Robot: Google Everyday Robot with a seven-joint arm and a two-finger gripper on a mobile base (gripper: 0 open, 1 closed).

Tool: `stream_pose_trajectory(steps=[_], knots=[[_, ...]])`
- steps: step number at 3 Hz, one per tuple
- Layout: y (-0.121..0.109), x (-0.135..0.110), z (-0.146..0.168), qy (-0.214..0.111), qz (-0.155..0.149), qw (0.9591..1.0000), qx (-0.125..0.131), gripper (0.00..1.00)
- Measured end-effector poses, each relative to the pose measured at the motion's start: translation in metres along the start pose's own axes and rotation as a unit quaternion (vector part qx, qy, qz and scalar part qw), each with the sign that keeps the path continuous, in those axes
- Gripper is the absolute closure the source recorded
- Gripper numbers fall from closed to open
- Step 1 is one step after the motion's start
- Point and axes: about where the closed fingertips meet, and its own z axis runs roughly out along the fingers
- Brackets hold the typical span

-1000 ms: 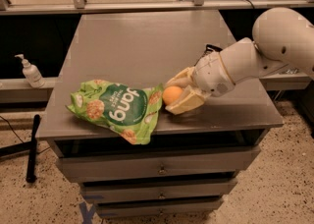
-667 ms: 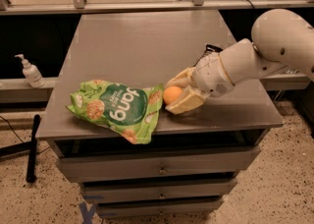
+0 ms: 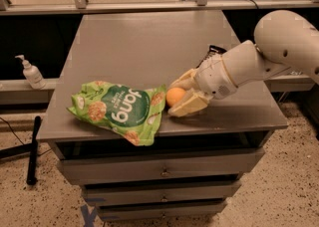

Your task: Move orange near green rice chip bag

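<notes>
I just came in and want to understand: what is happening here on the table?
The robot's gripper is low over the front part of the grey table, with its fingers opening around the orange. The orange sits right beside the right edge of the bag, which lies flat near the table's front edge. So the orange is already near the bag, and the gripper is letting it go.

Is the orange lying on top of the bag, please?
No, the orange is on the tabletop beside the bag, not on it.
</notes>
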Motion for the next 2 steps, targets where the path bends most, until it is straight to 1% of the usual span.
stream_pose_trajectory(steps=[1,2], knots=[[0.0,-0.0001,0.0006,0.002,0.001,1.0,-0.002,0.0],[-0.0004,-0.0009,-0.0004,0.003,0.0,1.0,-0.003,0.0]])
